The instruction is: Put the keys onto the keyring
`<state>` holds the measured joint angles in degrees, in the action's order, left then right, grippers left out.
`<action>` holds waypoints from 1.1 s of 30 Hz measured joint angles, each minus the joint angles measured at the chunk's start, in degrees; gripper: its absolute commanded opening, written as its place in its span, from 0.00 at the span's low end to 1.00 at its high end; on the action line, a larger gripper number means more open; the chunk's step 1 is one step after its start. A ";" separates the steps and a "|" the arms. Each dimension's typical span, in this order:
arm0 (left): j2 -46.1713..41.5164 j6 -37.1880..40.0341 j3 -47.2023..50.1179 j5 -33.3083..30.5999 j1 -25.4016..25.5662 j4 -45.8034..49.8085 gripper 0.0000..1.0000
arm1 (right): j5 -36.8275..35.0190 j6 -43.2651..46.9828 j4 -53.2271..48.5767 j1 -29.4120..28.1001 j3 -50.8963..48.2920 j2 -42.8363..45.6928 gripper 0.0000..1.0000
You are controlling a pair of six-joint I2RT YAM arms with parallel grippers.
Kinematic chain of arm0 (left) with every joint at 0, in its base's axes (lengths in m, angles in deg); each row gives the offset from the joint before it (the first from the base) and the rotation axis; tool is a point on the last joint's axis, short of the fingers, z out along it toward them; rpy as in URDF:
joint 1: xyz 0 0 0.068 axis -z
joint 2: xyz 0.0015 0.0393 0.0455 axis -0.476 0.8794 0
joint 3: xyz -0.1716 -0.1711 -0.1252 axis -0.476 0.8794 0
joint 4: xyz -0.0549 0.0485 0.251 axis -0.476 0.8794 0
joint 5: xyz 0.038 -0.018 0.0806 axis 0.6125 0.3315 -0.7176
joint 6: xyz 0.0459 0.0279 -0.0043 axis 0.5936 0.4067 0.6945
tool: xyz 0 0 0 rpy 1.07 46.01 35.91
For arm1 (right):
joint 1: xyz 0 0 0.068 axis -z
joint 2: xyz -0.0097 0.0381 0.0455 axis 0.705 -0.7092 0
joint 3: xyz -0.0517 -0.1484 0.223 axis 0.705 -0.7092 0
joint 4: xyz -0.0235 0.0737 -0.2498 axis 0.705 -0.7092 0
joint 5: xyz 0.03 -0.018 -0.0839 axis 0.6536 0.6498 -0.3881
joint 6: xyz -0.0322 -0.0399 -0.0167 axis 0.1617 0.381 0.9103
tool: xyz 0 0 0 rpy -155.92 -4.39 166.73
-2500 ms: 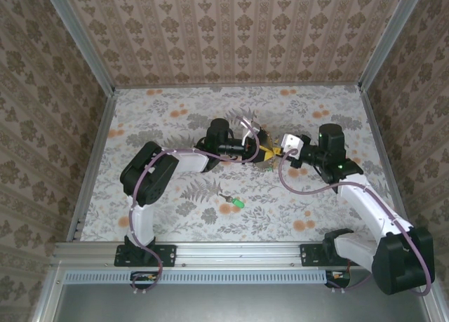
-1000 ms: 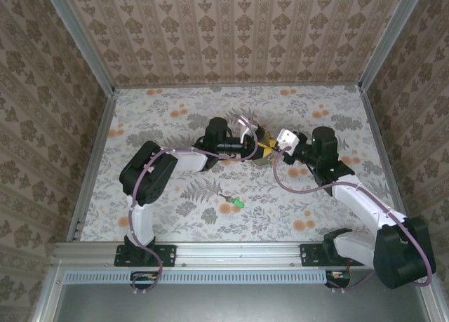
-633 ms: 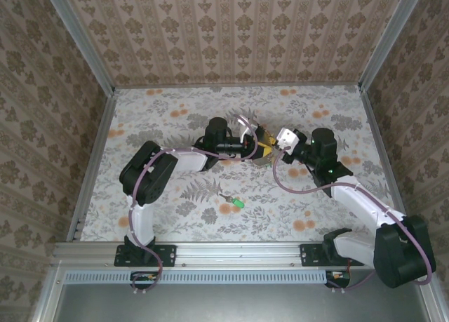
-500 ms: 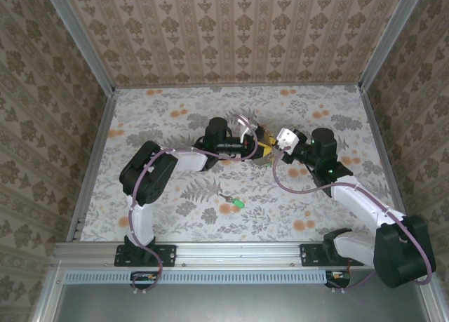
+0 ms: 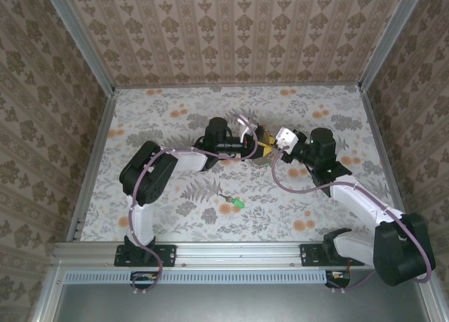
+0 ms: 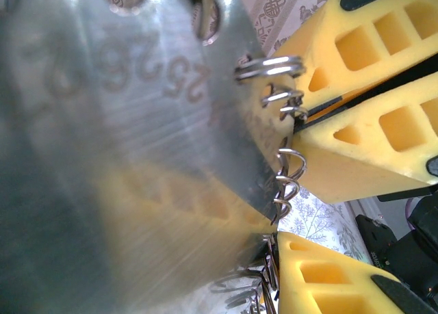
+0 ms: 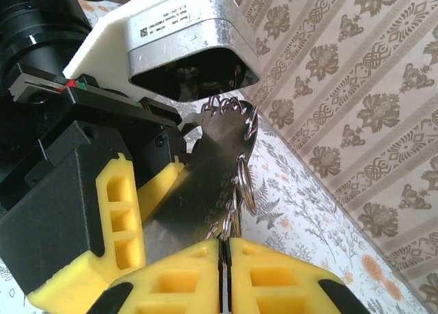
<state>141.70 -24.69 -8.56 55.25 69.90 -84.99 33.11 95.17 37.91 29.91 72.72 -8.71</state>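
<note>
Overhead, we see the right gripper point(image 5: 279, 148) has edged in against the left gripper point(image 5: 256, 143), the green key point(image 5: 238, 204) lying well apart; at the left wrist, the left gripper clamps the keyring point(image 6: 137, 122) by its plate; at the right wrist, the right gripper is pinched shut on a wire loop point(image 7: 223, 229), readying it for threading, we judge.

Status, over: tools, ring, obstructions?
Left tool shut on metal plate. Right tool shut on split ring at plate's edge. Green key loose on table, nothing near it.

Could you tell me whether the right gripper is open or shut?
Shut. The right gripper has its yellow fingers meeting along a thin seam, nipping a small wire ring on the edge of the metal plate.
</note>
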 measured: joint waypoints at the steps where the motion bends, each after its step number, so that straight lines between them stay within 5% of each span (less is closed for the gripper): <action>1: 0.00 0.00 0.00 -0.02 0.00 0.07 0.07 | -0.02 0.00 0.02 0.00 0.00 -0.09 0.13; 5: 0.02 0.02 0.00 -0.33 -0.07 0.70 0.08 | -0.11 0.31 0.11 0.00 0.00 -0.50 0.00; 21: 0.02 0.07 0.07 1.38 -1.42 0.37 0.52 | -2.34 5.70 -2.95 -0.42 0.20 -0.44 0.00; 33: -3.87 0.66 6.34 5.22 -4.13 -0.28 0.62 | -3.82 10.62 -10.49 -0.63 2.97 -0.44 0.00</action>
<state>137.83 -24.04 -2.22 60.47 65.77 -85.27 29.28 105.79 27.42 29.28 75.69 -9.15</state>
